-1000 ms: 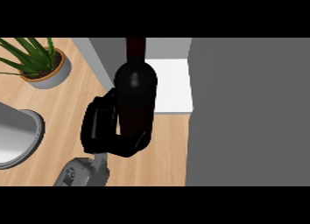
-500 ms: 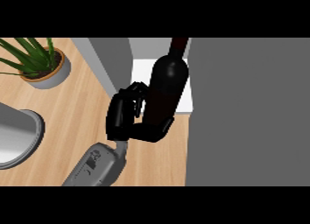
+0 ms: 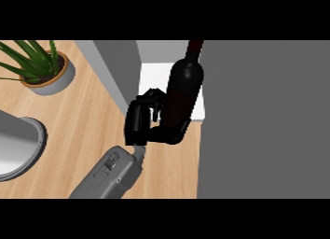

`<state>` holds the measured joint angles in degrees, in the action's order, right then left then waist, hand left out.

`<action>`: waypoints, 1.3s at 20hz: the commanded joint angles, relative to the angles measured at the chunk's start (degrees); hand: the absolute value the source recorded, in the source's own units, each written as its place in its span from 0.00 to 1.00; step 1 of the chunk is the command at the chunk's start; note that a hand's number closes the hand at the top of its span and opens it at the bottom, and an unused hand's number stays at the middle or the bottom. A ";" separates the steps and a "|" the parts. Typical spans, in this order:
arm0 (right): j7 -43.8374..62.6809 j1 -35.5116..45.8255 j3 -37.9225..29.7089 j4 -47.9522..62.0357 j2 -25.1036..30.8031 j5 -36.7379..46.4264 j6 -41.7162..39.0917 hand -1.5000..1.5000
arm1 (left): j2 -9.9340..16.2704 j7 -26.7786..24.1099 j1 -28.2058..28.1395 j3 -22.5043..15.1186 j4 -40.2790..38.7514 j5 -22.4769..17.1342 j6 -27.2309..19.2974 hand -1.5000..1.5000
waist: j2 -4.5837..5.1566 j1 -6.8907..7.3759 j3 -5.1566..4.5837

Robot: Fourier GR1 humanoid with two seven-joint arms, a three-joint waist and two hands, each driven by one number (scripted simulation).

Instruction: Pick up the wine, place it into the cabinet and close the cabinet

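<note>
The robot hand has its fingers curled round the lower body of the wine bottle, which stands tilted, neck pointing up and away, its base still short of the white cabinet shelf beyond the fingers. I'd judge this the left robot hand, though the forearm rises near mid-view; the other robot hand is nowhere to be seen.

Risks now: the big grey cabinet door sits hard against the bottle's far side, so a sideways nudge could knock glass on panel. The grey cabinet wall on the fingers' other side narrows the gap too. Release while tilted, and the bottle may topple onto the worktop.

Labels? None readable; the bottle is plain dark glass.
</note>
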<state>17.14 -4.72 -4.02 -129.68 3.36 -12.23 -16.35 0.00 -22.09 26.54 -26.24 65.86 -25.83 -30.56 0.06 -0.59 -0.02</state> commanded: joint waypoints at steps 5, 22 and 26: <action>4.11 3.15 -3.93 -0.33 2.62 -4.66 0.31 0.00 | 0.00 -7.07 1.50 -0.10 -9.89 -6.62 1.73 1.00 | 0.01 -0.02 0.00; -0.04 -3.01 -1.42 -1.07 0.08 -2.99 -1.99 0.00 | 0.00 -19.17 11.54 -1.78 -30.69 -25.20 12.56 1.00 | 0.19 -0.88 -0.01; 0.65 -0.99 1.23 -0.20 -1.19 0.13 -0.32 0.00 | 0.00 -19.35 14.82 -2.48 -33.64 -26.68 11.71 1.00 | 0.18 -0.79 -0.02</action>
<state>18.79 -4.60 -4.96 -129.94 3.57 -14.25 -16.71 0.00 -40.58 38.20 -27.53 35.60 -49.86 -18.43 0.26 -1.29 -0.04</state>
